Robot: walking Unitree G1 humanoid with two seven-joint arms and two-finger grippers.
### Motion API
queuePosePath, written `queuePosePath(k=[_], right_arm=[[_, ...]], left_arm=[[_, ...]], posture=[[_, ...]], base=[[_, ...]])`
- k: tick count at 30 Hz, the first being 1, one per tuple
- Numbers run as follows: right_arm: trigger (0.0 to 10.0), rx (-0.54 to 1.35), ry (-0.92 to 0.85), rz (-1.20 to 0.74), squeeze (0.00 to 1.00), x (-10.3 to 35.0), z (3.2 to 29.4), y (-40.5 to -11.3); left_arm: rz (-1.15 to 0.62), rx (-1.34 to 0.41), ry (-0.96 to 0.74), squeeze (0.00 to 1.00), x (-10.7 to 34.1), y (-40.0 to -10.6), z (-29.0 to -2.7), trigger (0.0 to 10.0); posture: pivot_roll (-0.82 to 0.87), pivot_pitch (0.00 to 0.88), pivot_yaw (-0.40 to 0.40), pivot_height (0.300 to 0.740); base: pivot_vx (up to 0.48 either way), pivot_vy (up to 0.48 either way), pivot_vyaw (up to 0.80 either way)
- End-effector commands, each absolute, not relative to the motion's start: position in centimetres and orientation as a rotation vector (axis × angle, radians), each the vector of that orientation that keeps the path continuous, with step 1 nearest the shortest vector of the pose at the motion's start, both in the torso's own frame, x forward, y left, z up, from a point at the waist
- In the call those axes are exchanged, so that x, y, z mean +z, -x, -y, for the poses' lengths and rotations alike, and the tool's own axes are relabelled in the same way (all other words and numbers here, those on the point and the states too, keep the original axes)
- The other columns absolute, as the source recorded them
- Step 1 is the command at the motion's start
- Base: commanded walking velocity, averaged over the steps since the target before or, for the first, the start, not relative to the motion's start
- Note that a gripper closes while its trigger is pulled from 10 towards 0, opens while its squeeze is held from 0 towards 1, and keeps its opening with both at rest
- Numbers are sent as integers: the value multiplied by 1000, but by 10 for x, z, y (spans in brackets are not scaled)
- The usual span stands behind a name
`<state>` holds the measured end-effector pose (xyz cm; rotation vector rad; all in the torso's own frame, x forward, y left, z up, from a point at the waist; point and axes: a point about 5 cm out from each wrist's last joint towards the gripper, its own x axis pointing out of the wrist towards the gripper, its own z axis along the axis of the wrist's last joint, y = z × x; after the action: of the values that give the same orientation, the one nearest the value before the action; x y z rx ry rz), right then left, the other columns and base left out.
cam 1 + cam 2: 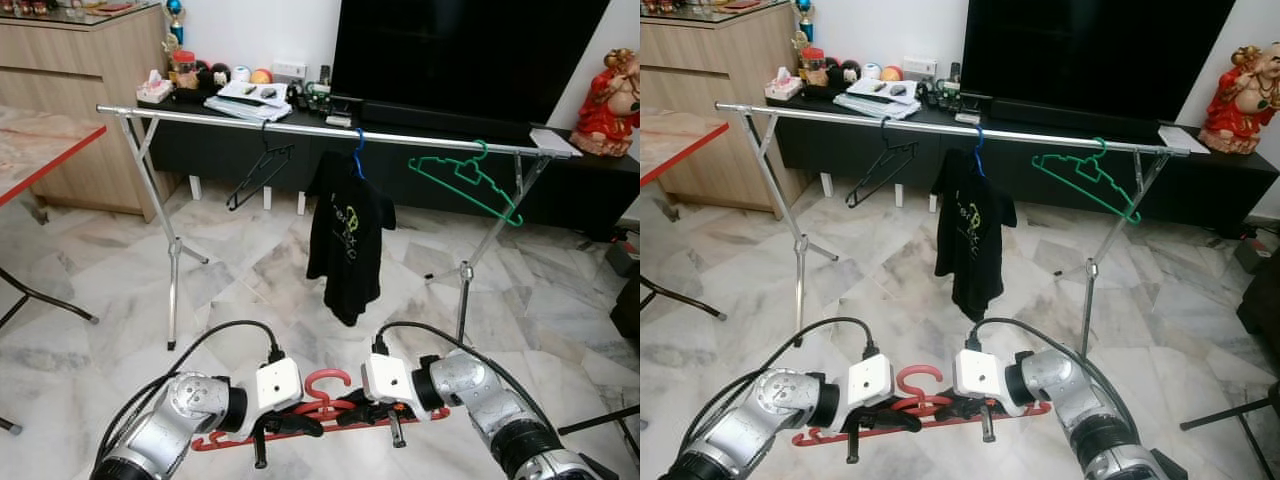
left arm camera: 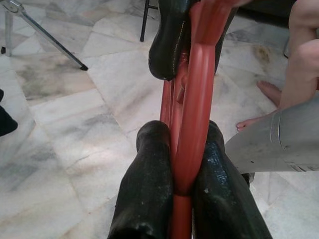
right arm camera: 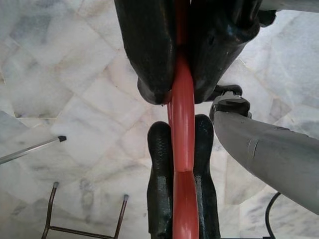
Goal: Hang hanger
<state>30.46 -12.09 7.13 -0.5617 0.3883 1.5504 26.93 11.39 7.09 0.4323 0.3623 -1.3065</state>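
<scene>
Left gripper (image 1: 268,428): jaws pressed onto the red hanger (image 1: 322,404), pinching its plastic bar between both black fingers (image 2: 149,184), as the left wrist view confirms. Right gripper (image 1: 385,412): jaws likewise clamped on the same hanger, the red bar sandwiched between its fingers (image 3: 160,149). The hanger is held level and low between the two grippers, hook upward, above the marble floor (image 1: 250,270). Its ends are partly covered by the grippers and wrist housings; its full outline cannot be made out.

Both silver arms reach inward from the lower corners, wrists turned toward each other, cables looping above them.

Well ahead stands the metal clothes rail (image 1: 330,128) on splayed legs. On it hang a black hanger (image 1: 258,172), a black shirt (image 1: 348,235) on a blue hanger hook (image 1: 358,150), and a green hanger (image 1: 468,180). Behind the rail, a dark worktop (image 1: 250,125) carries papers and small items too small to identify, below a large dark screen (image 1: 460,55). A person's bare leg and foot (image 2: 294,64) appear in the left wrist view, cut off by the frame.
</scene>
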Motion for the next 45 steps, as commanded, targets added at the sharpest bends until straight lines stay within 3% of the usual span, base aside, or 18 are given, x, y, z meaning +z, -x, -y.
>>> queuePosePath(k=[1,2,13,29,35,36,37,38,39,40,41,42,45], right_arm=[[10000,1529,510,-324,624,83,117,-311],[10000,1530,501,-328,980,83,118,-311],[10000,1585,515,-420,1000,78,131,-306],[10000,1548,579,-463,1000,80,148,-308],[10000,1302,554,-455,1000,80,171,-319],[10000,1274,544,-455,561,80,174,-319],[10000,1097,488,-442,0,77,188,-323],[10000,1041,471,-439,0,76,193,-324],[10000,1009,463,-438,0,75,196,-324],[10000,861,399,-441,0,70,207,-324],[10000,591,289,-450,0,57,229,-320],[10000,591,289,-450,0,57,229,-320],[10000,363,156,-509,0,34,249,-302]], left_arm=[[-300,-1299,-374,0,81,-273,-108,0],[-298,-1301,-372,0,81,-273,-108,0],[-324,-1294,-452,0,76,-274,-112,0],[-454,-1171,-614,0,51,-270,-150,0],[-475,-970,-575,0,42,-269,-175,0],[-476,-949,-571,0,41,-269,-178,0],[-469,-799,-540,0,36,-268,-192,7608],[-467,-754,-531,0,34,-268,-196,7608],[-467,-729,-526,0,33,-267,-198,10000],[-470,-632,-471,0,29,-265,-207,10000],[-468,-455,-373,0,23,-257,-223,10000],[-468,-455,-373,0,23,-257,-223,10000],[-444,-293,-280,0,19,-247,-239,10000]], posture=[[49,0,-122,740],[49,0,-122,740],[46,0,-126,740],[44,0,-122,740],[44,0,-122,740],[44,0,-122,740],[42,0,-123,740],[41,0,-122,740],[41,0,-122,740],[35,0,-115,740],[30,0,-104,740],[30,0,-104,740],[26,0,-94,740]], base=[[0,0,0],[0,0,0],[0,0,0],[0,0,0],[0,0,0],[0,0,0],[0,0,0],[0,0,0],[0,0,0],[0,0,0],[0,0,0],[0,0,0],[0,0,0]])
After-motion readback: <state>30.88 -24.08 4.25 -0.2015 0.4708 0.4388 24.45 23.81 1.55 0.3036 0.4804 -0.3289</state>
